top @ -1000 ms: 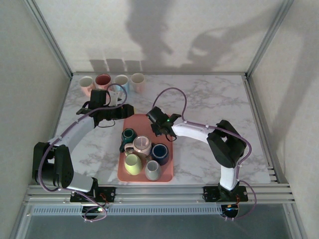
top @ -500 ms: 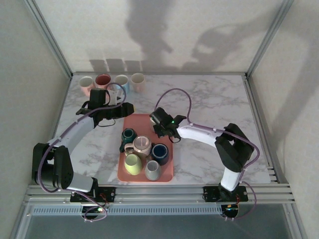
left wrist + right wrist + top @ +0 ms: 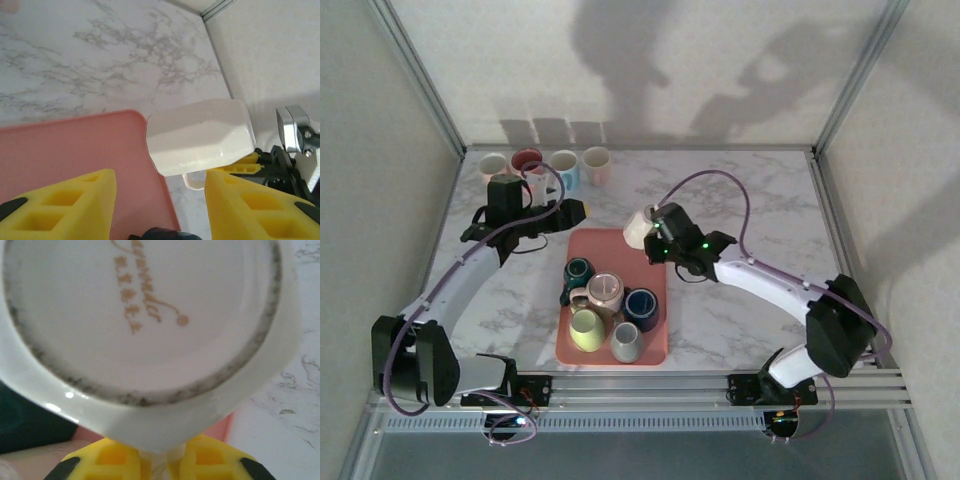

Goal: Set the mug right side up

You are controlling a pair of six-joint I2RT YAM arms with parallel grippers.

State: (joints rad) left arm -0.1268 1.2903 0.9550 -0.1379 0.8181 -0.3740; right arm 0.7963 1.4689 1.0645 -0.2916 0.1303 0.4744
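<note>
A white faceted mug [image 3: 639, 228] hangs tipped on its side over the far right corner of the pink tray [image 3: 601, 246]. My right gripper [image 3: 657, 243] is shut on its handle. The right wrist view looks straight at the mug's base [image 3: 145, 315], which carries a gold stamp, with the yellow fingers [image 3: 120, 460] pinching the handle at my right gripper [image 3: 161, 462]. In the left wrist view the mug [image 3: 200, 135] floats past the tray's corner [image 3: 75, 145], its handle pointing down. My left gripper [image 3: 574, 210] [image 3: 160, 200] stands open just left of the mug, holding nothing.
Several mugs crowd the tray: teal [image 3: 578, 270], pink [image 3: 605, 290], navy [image 3: 641, 303], yellow-green [image 3: 586, 330] and grey [image 3: 627, 342]. Several more mugs [image 3: 564, 163] stand in a row at the back left edge. Metal frame posts border the marble table [image 3: 750, 200].
The right arm has swung its elbow out to the right and lifted the white mug clear of the tray's far corner. The left gripper has shifted slightly towards the back.
</note>
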